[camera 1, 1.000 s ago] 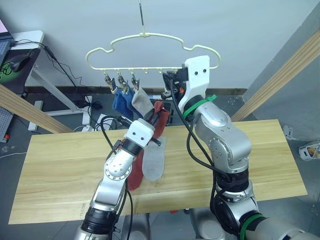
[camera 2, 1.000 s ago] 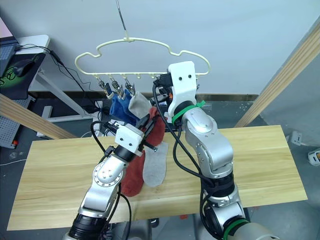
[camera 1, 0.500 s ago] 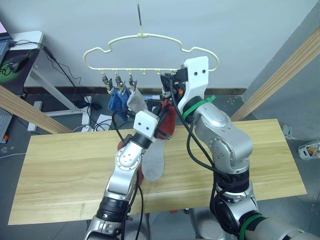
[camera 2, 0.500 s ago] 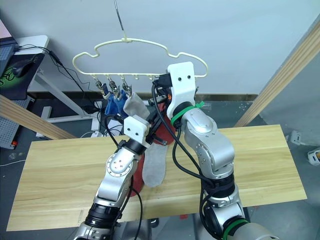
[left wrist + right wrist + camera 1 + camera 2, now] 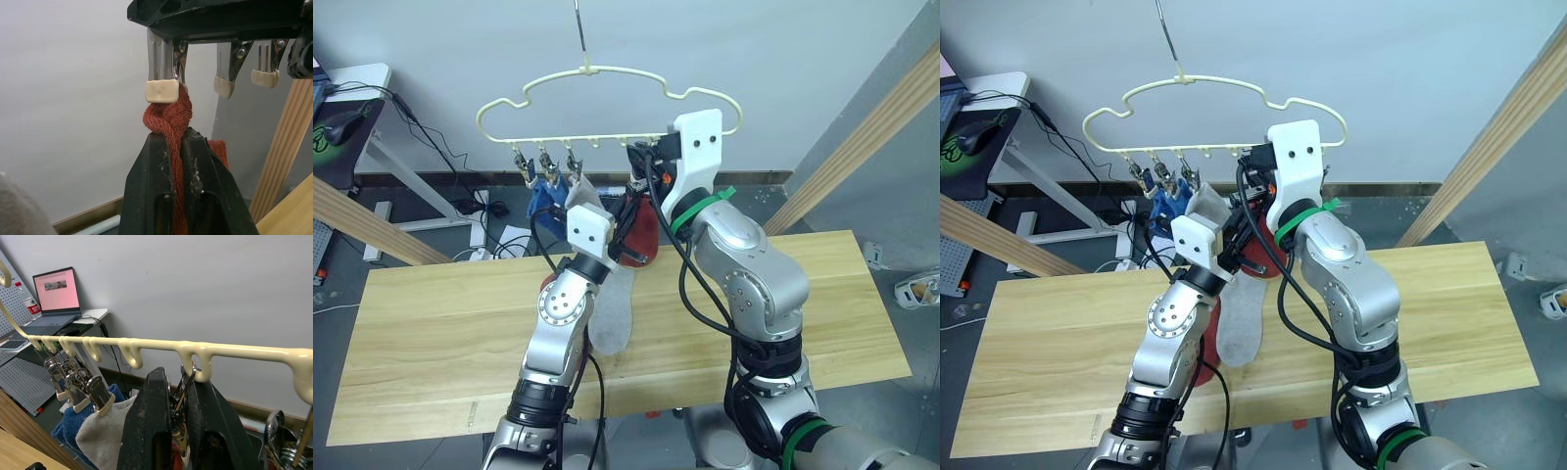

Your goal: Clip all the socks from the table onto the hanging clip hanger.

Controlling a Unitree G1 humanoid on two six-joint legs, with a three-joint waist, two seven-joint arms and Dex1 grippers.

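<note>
Under the pale-yellow clip hanger [image 5: 607,103], our left hand [image 5: 178,147] grips the bunched cuff of a rust-red sock [image 5: 168,115] and holds it up against the mouth of a metal clip [image 5: 164,73], while our right hand [image 5: 176,406] is closed on the handles of a clip [image 5: 188,382] hanging from the hanger's bar. In the left wrist view the knit sits just under the clip's cream tip, touching it, but we cannot tell whether the jaws have actually taken the fabric. Two blue socks [image 5: 543,196] and one light grey sock [image 5: 579,191] hang from the clips to the left; a second light grey sock [image 5: 612,318] and another rust-red sock [image 5: 548,284], mostly hidden behind our left arm, lie on the wooden counter [image 5: 431,323]. The chief risk, as we judge it, is letting go too soon: if the right hand eases off the clip before the cuff is well between the jaws, the clip would bite only a thin fold and the sock could slip back to the counter. The hanger also hangs freely from its hook [image 5: 578,24], so a push from either arm could swing it, pull the clip off the cuff, or jostle the three socks already hung.
</note>
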